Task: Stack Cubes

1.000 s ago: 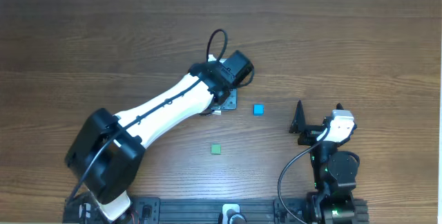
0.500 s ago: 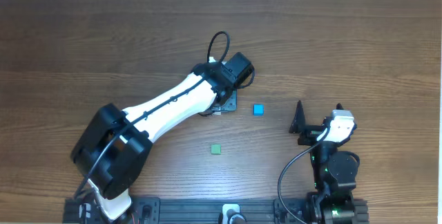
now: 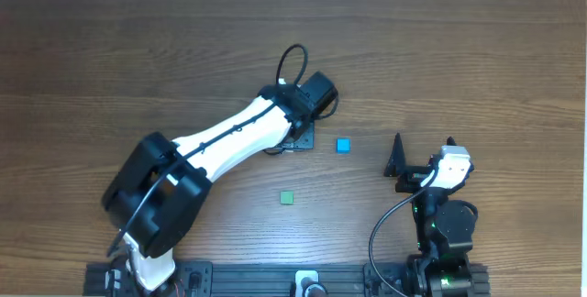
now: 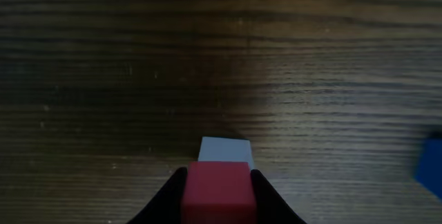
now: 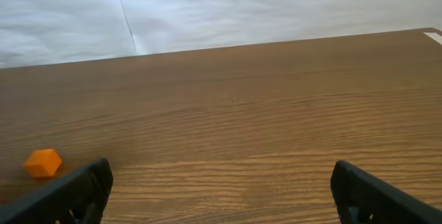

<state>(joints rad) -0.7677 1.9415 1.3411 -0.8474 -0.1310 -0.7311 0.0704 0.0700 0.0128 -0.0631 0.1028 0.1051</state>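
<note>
The left gripper (image 4: 215, 196) pinches a red cube (image 4: 215, 184) between its 2 fingers, low over the wooden table (image 4: 311, 58). A white cube (image 4: 226, 149) shows just beyond the red one, partly hidden by it. Whether the 2 touch I cannot tell. The blue cube (image 3: 343, 145) sits near this gripper, on the right arm's side, and the green cube (image 3: 287, 198) lies apart, nearer the bases. The right gripper (image 5: 221, 175) hangs with fingers spread wide, holding nothing — an orange cube (image 5: 43, 162) lies on the table ahead of it.
</note>
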